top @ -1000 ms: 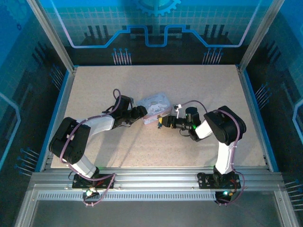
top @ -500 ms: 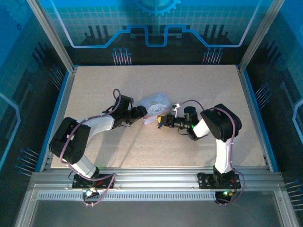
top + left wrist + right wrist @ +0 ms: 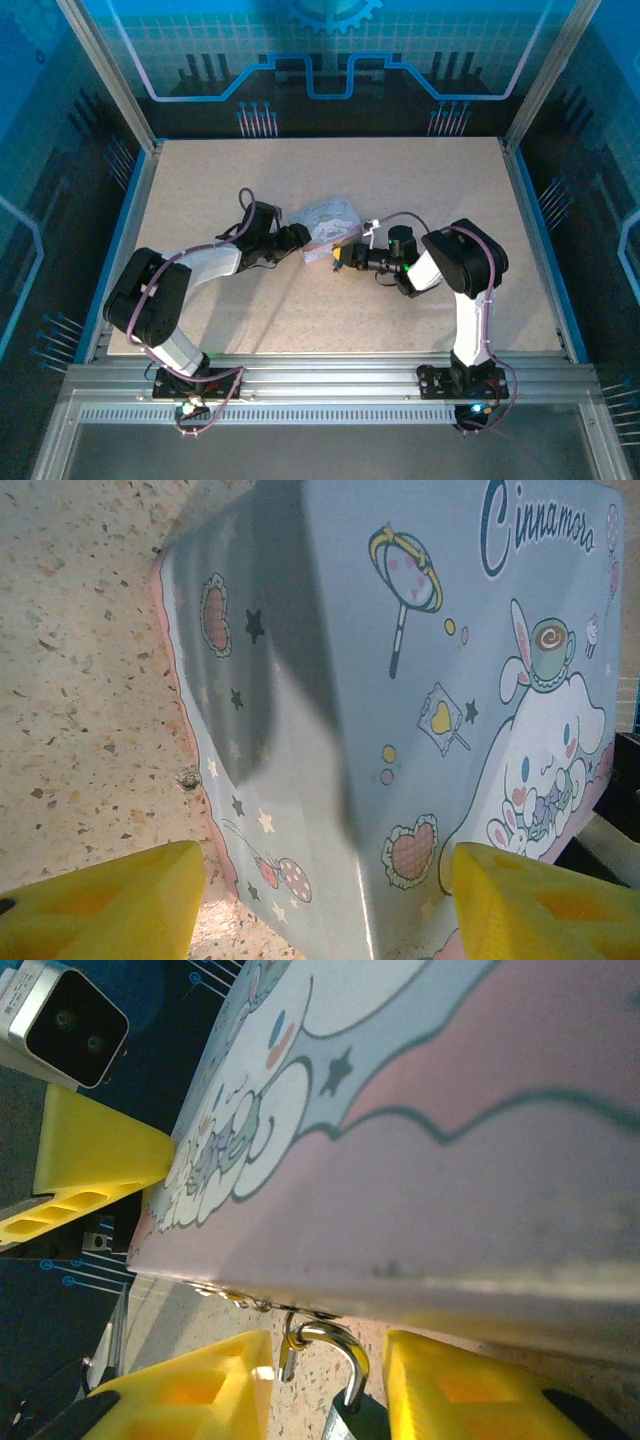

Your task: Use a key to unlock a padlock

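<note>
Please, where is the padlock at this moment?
In the right wrist view the padlock sits at the bottom centre, between the right gripper's yellow fingers, with its shackle hanging from the lower edge of the tin.

The tin lid (image 3: 420, 680) reads "Cinnamoro", cut off at the edge.
</note>
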